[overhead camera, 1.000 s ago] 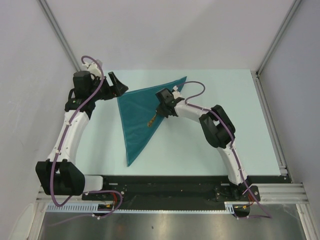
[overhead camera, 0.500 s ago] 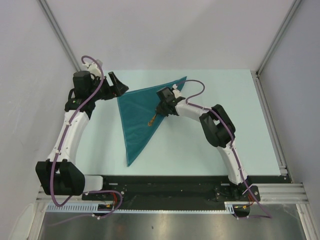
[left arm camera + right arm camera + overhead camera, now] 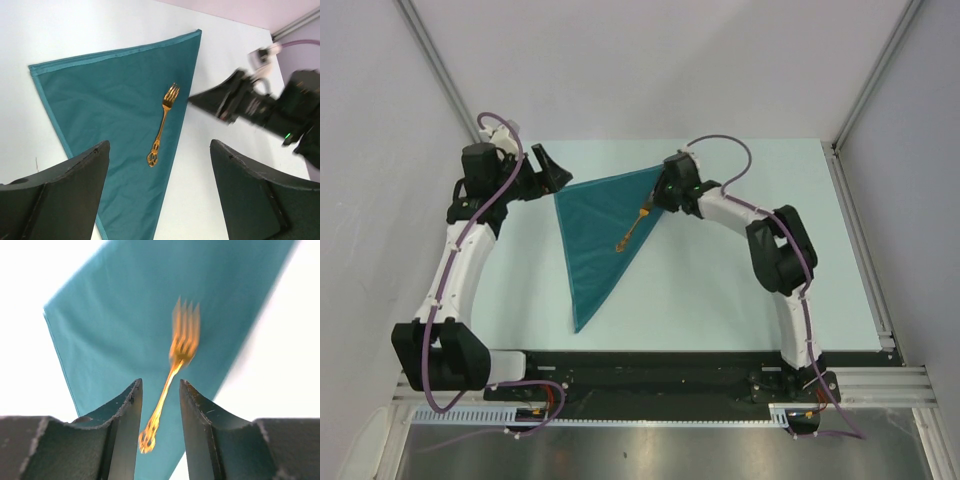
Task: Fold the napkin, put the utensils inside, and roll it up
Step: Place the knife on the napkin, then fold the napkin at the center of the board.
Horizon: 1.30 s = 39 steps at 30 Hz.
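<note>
Right wrist view: right gripper (image 3: 160, 383) slightly parted, empty; gold fork (image 3: 182, 335) lies just ahead on folded teal napkin (image 3: 125, 315); left gripper (image 3: 160, 145) spread wide.

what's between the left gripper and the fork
Only bare napkin: in the top view the left gripper sits by its left corner, and the fork lies further in on the cloth.

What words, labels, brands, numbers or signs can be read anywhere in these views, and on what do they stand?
None: no view shows any readable text.
The dark teal cloth napkin is plain.
The slim gold metal fork shows only ornament at its handle end, no lettering.
The pale table bears no marks.
</note>
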Each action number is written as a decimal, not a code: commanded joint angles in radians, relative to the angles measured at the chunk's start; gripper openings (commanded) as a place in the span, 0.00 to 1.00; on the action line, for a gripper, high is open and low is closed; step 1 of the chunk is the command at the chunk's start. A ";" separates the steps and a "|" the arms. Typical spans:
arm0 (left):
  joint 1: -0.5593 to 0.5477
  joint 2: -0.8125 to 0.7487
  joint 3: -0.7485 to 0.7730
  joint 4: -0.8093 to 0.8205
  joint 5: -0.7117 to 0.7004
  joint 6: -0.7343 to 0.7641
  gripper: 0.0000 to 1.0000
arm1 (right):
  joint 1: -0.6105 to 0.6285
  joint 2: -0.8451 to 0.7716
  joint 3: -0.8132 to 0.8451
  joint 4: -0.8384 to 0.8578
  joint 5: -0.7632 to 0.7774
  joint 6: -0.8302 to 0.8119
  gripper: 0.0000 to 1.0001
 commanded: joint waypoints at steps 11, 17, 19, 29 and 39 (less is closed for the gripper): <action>0.015 0.025 -0.011 0.036 0.016 -0.004 0.85 | -0.383 0.179 0.126 0.288 -0.288 -0.094 0.37; 0.015 0.038 -0.011 0.036 0.028 -0.005 0.85 | -0.418 0.366 0.358 0.228 -0.343 -0.091 0.36; 0.017 0.039 -0.009 0.036 0.030 -0.005 0.85 | -0.424 0.423 0.431 0.213 -0.355 -0.088 0.36; 0.015 0.045 -0.007 0.038 0.045 -0.010 0.85 | -0.429 0.579 0.640 0.115 -0.351 -0.060 0.39; 0.018 0.044 -0.009 0.042 0.068 -0.019 0.85 | -0.418 0.684 0.778 0.087 -0.322 -0.007 0.40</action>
